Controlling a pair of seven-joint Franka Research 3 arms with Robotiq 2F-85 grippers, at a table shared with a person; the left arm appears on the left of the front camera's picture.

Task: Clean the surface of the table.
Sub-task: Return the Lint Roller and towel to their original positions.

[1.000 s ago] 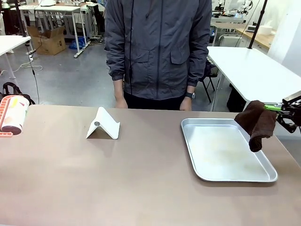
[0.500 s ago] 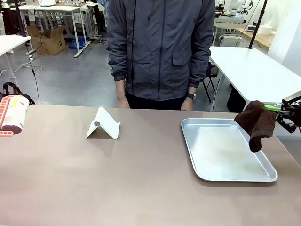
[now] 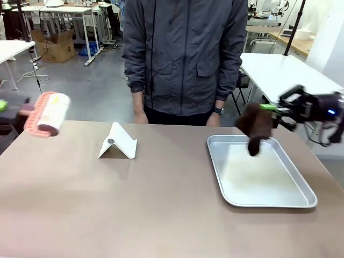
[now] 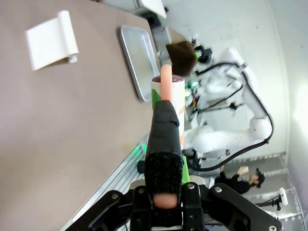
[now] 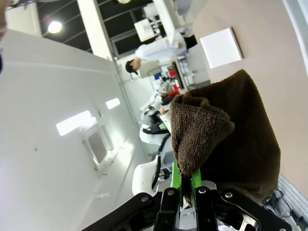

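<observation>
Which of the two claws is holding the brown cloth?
The right gripper, reaching in over the shiny metal tray, pinches the dark brown towel. The left gripper holds a pink-handled lint roller instead.

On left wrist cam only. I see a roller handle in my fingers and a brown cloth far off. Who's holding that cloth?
Observer: The right gripper, shut on the dark brown terry cloth.
Operator: Where's it hanging?
Observer: Above the shiny rectangular metal tray, over its far end.
Operator: Anything on the table I'm missing?
Observer: A person in a grey jacket stands at the far edge of the brownish-taupe table, behind the white folded stand.
</observation>
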